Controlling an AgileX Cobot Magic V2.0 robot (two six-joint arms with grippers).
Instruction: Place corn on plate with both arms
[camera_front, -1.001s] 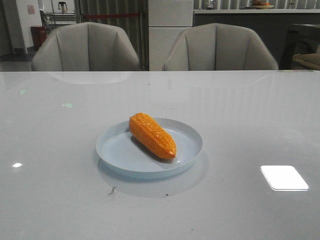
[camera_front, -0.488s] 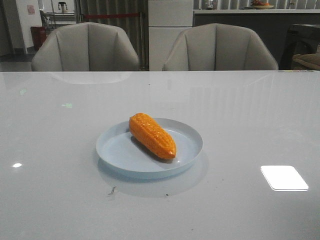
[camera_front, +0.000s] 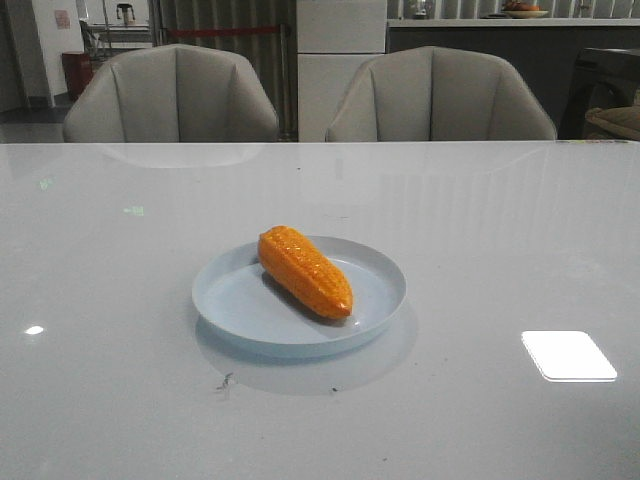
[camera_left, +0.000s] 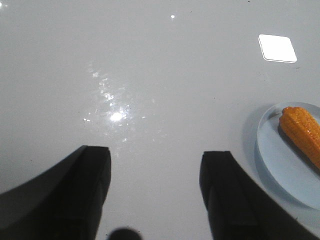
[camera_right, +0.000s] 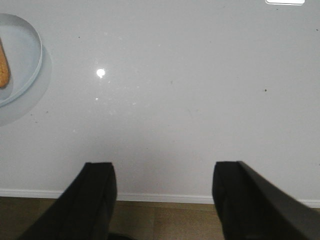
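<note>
The orange corn (camera_front: 304, 271) lies on the pale blue plate (camera_front: 237, 306) in the middle of the table, its tapered end toward me and to the right. Neither arm shows in the front view. My left gripper (camera_left: 155, 155) is open and empty above bare table, with the plate (camera_left: 280, 167) and corn (camera_left: 302, 131) off to one side of it. My right gripper (camera_right: 163, 167) is open and empty over the table's near edge; the plate (camera_right: 27, 50) and a sliver of corn (camera_right: 3, 70) sit far from it.
The glossy white table (camera_front: 500, 230) carries bright light reflections (camera_front: 568, 355). Two grey chairs (camera_front: 170, 95) stand behind its far edge. The table's near edge (camera_right: 165, 197) and the wooden floor beneath show in the right wrist view.
</note>
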